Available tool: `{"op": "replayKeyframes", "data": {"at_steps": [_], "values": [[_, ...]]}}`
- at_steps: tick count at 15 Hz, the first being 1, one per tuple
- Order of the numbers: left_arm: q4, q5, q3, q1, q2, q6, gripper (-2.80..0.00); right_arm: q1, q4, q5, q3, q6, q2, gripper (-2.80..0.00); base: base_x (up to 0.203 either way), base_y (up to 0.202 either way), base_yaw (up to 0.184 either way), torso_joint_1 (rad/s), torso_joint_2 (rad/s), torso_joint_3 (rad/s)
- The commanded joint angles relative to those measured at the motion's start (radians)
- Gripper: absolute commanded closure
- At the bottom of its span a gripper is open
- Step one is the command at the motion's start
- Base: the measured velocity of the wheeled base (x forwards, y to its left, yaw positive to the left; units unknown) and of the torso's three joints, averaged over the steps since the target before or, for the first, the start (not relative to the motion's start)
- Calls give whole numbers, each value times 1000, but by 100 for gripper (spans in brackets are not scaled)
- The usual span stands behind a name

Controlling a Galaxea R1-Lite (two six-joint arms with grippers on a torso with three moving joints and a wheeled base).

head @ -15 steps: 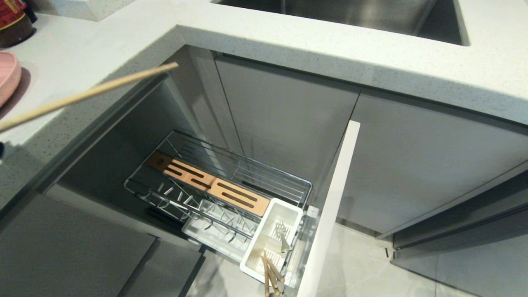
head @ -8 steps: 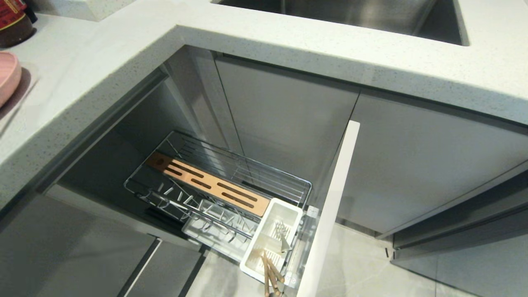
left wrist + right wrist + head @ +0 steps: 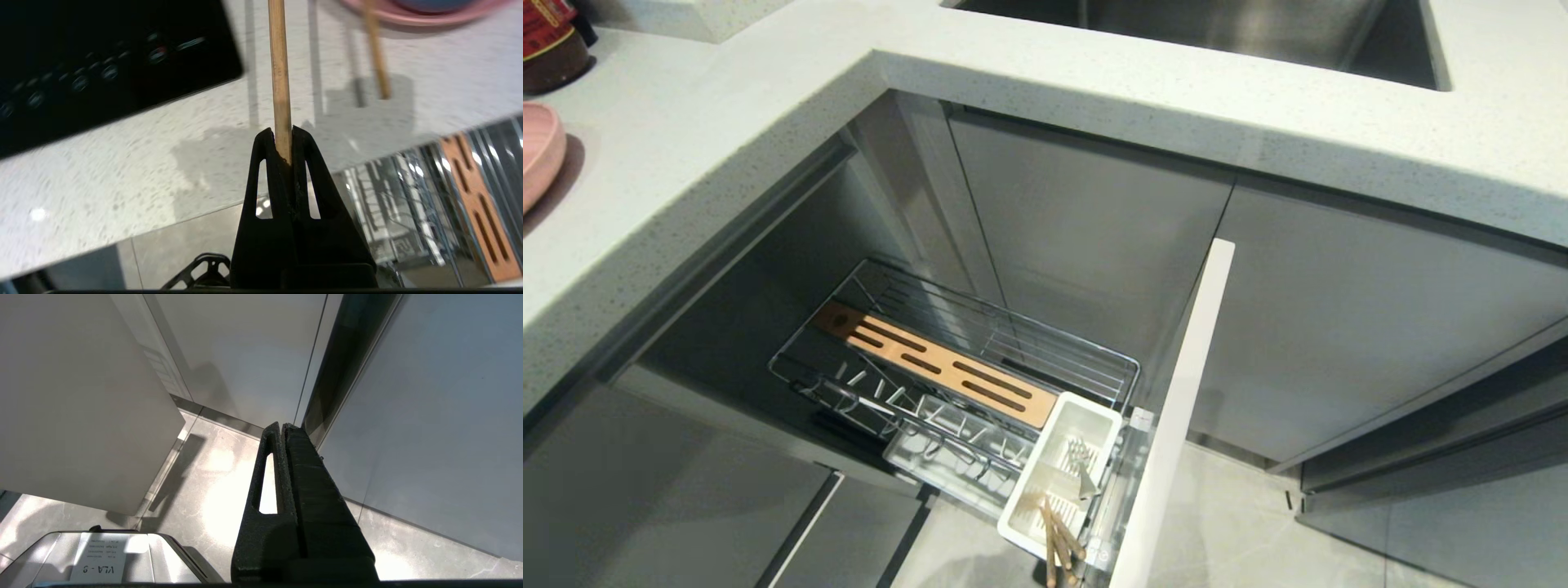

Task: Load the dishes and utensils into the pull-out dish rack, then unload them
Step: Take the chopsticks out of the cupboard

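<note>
In the left wrist view my left gripper (image 3: 280, 134) is shut on one light-brown wooden chopstick (image 3: 280, 77), which sticks straight out past the fingertips above the speckled countertop. Another chopstick (image 3: 376, 53) rests across the rim of the pink plate (image 3: 408, 16), which holds the pale-blue bowl (image 3: 433, 3). The pull-out dish rack (image 3: 1045, 351) stands drawn out below the counter. Its white cutlery cup (image 3: 1062, 465) holds a silver fork (image 3: 1081, 467) and more chopsticks (image 3: 1058, 547). Its plate prongs hold nothing. My right gripper (image 3: 282, 425) hangs shut and empty over the floor.
A black cooktop (image 3: 102, 61) is set into the counter near my left gripper. The rack's pale door front (image 3: 1176, 408) stands open to the right of the basket. A steel sink (image 3: 1217, 33) lies at the back, a dark bottle (image 3: 551, 41) at the far left.
One second ago the held chopstick crossed the upper left of the head view. It has since swung off to the left and out of that view. The rack's contents have not moved.
</note>
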Motion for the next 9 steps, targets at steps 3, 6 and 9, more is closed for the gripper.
{"op": "replayKeyframes", "data": {"at_steps": [3, 6, 9], "values": [[-81, 24, 98, 37, 33, -49, 0, 0, 0, 0, 0, 0, 0, 0, 0, 0, 0, 0, 0, 0], [-166, 27, 146, 37, 83, -71, 0, 0, 0, 0, 0, 0, 0, 0, 0, 0, 0, 0, 0, 0], [-240, 7, 180, 37, 130, -71, 0, -1, 0, 0, 0, 0, 0, 0, 0, 0, 0, 0, 0, 0]]}}
